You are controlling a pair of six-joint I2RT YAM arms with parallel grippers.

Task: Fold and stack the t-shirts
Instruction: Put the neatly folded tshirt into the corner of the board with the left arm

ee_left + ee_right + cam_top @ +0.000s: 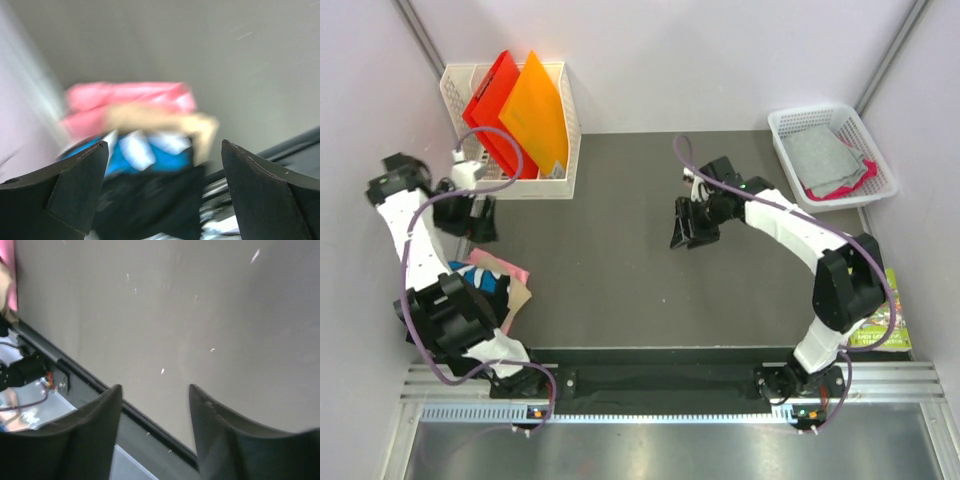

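Showing pick-up: left gripper (164, 148) and right gripper (155, 388) are held apart; the seemingly heaped t-shirts (131, 101) are grasped next.

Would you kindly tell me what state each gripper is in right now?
Left gripper: open, holding nothing.
Right gripper: open, holding nothing.

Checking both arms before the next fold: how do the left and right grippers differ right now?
The left gripper has its fingers spread wide; the right gripper has its fingers closer together. The left gripper faces the stacked shirts at the table's left edge; the right gripper faces only bare mat near the middle. Both are open and hold nothing.
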